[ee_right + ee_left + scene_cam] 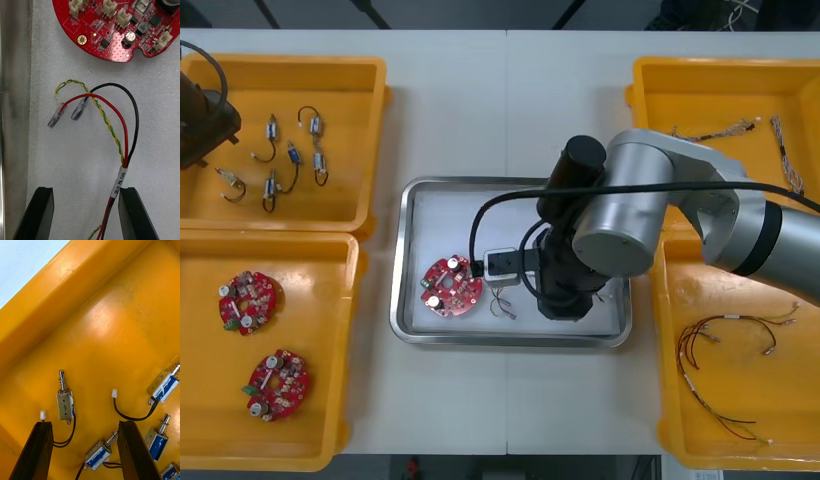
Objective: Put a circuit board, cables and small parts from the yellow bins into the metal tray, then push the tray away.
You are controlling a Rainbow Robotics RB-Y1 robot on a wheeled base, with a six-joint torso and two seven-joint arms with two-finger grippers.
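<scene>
I am hovering my left gripper (84,425), fingers apart, over the far left yellow bin (290,62), a small metal part (64,405) lying lengthwise between them. My right gripper (85,191), also spread, is hanging over the metal tray (450,215), the cable (125,146) running ahead toward the circuit board (108,33).

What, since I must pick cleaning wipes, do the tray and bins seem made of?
Metal tray: probably steel or aluminium, judging by its shiny, reflective rim; white inside. Yellow bins: likely moulded plastic, glossy, with soft highlights and rounded rims.
</scene>
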